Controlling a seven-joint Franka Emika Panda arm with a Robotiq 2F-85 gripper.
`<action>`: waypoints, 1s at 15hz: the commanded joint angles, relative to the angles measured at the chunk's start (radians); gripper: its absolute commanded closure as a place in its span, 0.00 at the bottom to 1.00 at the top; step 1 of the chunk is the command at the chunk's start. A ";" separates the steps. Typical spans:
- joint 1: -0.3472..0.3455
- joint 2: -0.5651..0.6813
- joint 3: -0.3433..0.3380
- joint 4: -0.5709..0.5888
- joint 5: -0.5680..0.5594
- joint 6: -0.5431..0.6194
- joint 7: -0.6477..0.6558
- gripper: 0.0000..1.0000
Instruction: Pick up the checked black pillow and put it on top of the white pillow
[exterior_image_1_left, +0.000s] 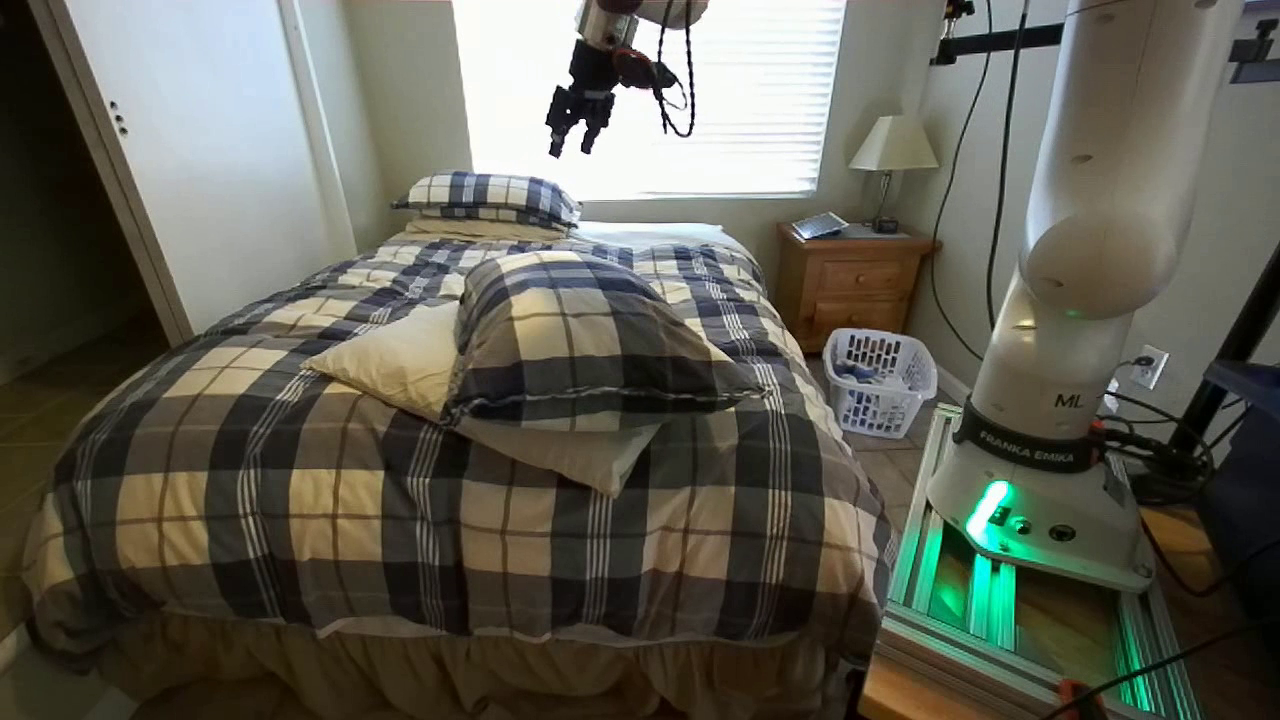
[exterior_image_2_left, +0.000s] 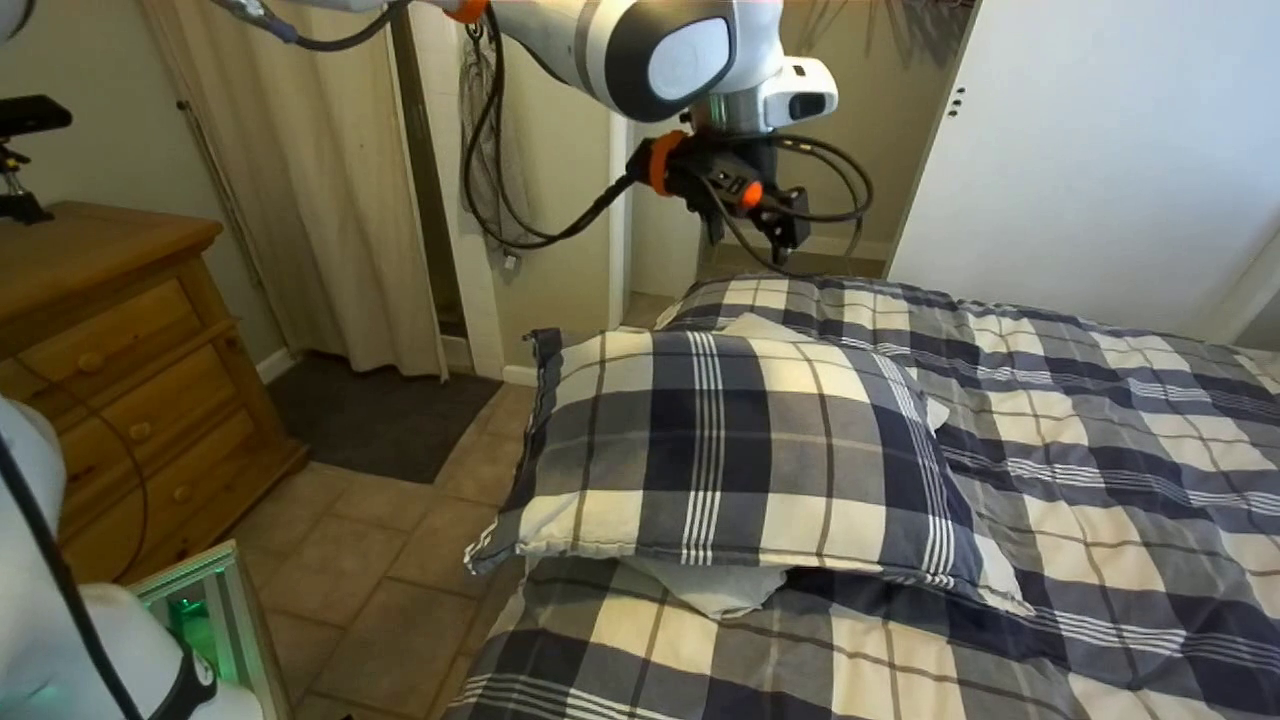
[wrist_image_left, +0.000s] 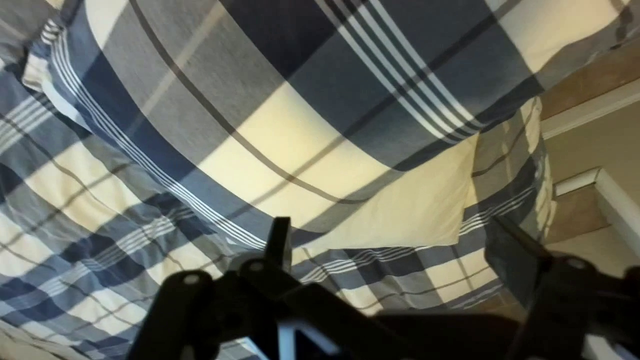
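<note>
The checked black pillow (exterior_image_1_left: 590, 335) lies on top of the white pillow (exterior_image_1_left: 390, 360) on the bed. It overhangs the white pillow and sits slightly askew. Both exterior views show this pair, with the checked black pillow (exterior_image_2_left: 740, 440) covering most of the white pillow (exterior_image_2_left: 715, 588). In the wrist view the checked black pillow (wrist_image_left: 295, 100) fills the upper part, and a corner of the white pillow (wrist_image_left: 420, 210) shows below it. My gripper (exterior_image_1_left: 572, 150) is open and empty, raised above the bed and apart from both pillows. It also shows in an exterior view (exterior_image_2_left: 755, 240) and the wrist view (wrist_image_left: 392, 225).
A plaid bedcover (exterior_image_1_left: 330, 480) spreads over the bed. A paler plaid pillow (exterior_image_1_left: 490, 190) lies at the window end. A nightstand (exterior_image_1_left: 860, 275) with a lamp (exterior_image_1_left: 893, 145) and a white laundry basket (exterior_image_1_left: 880, 400) stand beside the bed. A wooden dresser (exterior_image_2_left: 150, 400) stands near the curtain.
</note>
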 joint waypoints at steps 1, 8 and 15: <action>-0.036 0.035 -0.037 0.002 0.051 0.001 0.098 0.00; -0.089 0.189 -0.070 0.073 0.164 -0.013 0.301 0.00; -0.102 0.342 -0.065 0.152 0.268 -0.015 0.518 0.00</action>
